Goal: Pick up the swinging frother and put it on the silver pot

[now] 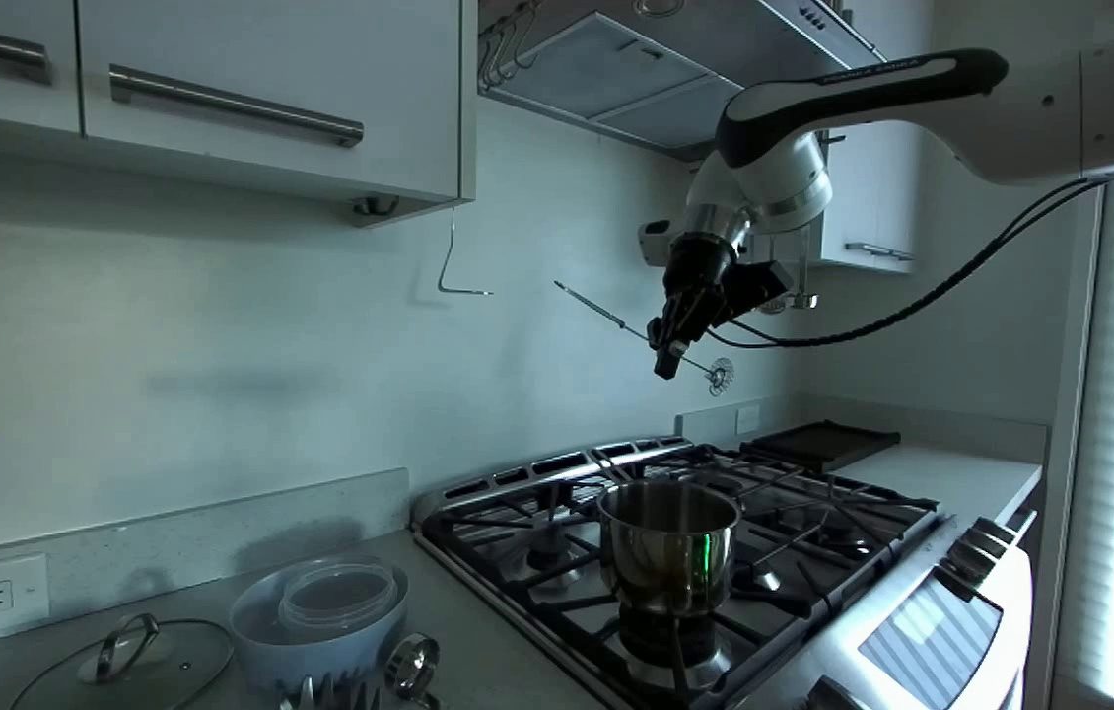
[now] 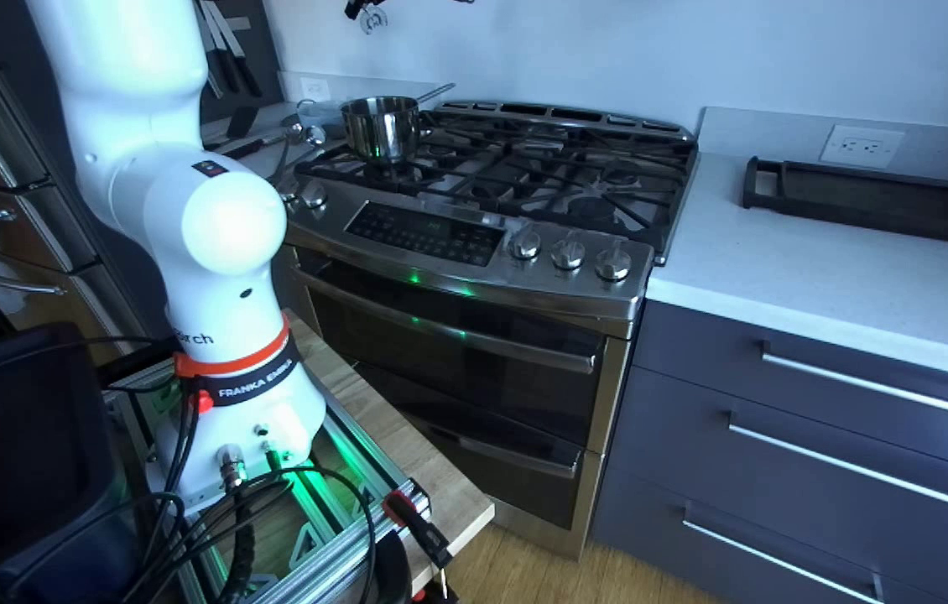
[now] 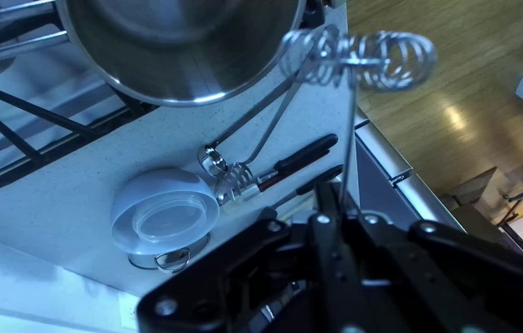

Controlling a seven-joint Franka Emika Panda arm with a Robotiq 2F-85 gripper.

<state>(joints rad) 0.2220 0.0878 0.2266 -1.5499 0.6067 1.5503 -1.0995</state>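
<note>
The swinging frother [image 1: 619,322] is a thin metal rod with a coiled wire head. My gripper [image 1: 670,363] is shut on its rod and holds it tilted in the air, the coil end lower, above the stove. In the wrist view the frother's coil [image 3: 351,61] and rod rise from between the fingertips [image 3: 335,194]. An exterior view shows only the coil [image 2: 373,18] at its top edge. The silver pot [image 1: 670,562] stands on a front burner, below the gripper; it also shows in an exterior view [image 2: 384,132] and the wrist view [image 3: 192,74], where its inside looks empty.
A white bowl [image 1: 261,631] with a clear container, a glass lid [image 1: 182,661] and several utensils [image 3: 289,162] lie on the counter beside the stove [image 1: 518,592]. A bent hook [image 1: 446,271] hangs from the cabinet. The range hood [image 1: 606,89] is overhead. A black tray [image 2: 885,201] lies on the far counter.
</note>
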